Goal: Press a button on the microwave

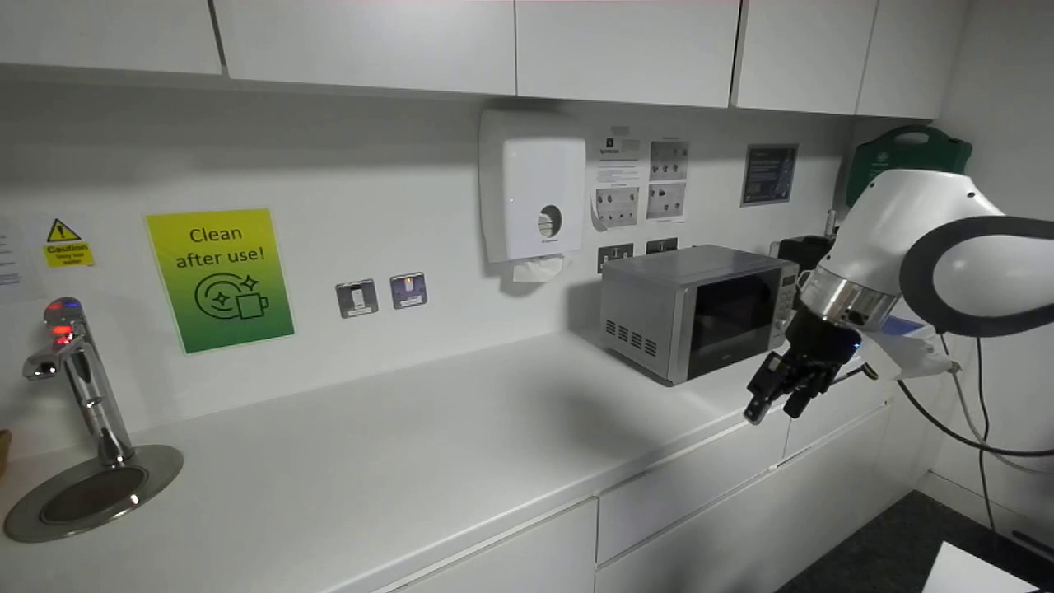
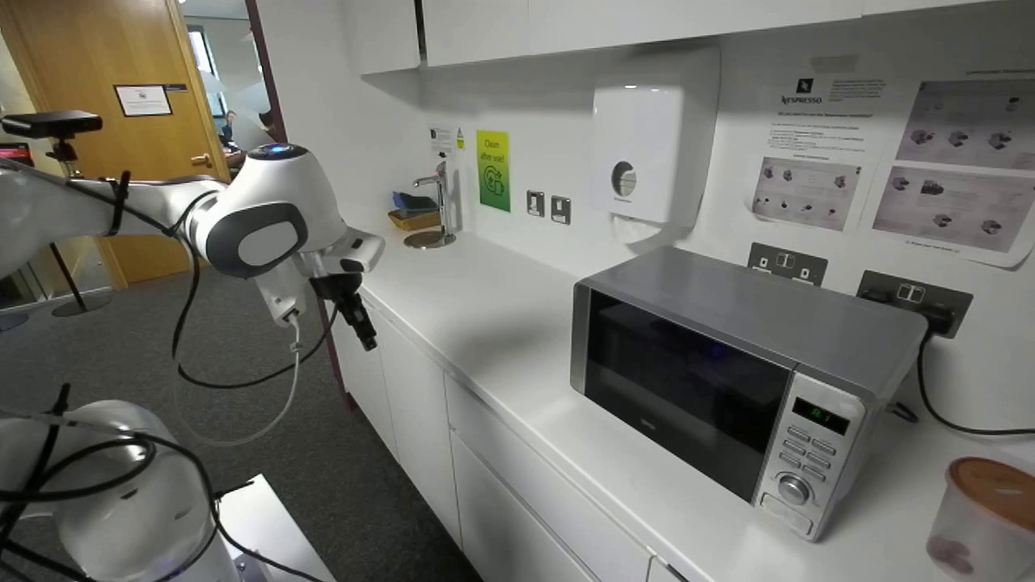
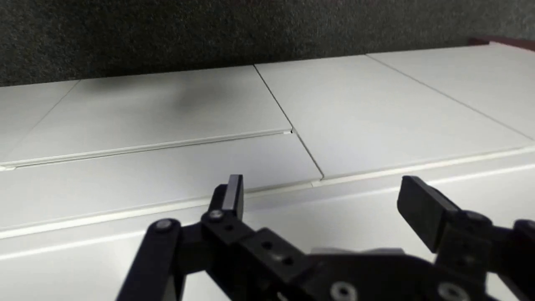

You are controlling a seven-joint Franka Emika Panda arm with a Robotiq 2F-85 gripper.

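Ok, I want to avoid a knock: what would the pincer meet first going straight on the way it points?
Probably the narrow white panel just below the counter edge, going by the wrist view; depth is unclear, so the pincer might clip that edge first.

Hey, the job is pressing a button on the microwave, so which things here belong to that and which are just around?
Part of the job:
microwave
its buttons
hand, open and apart from the microwave

Just around:
tap
white wall dispenser
"Clean after use!" sign
orange-lidded tub
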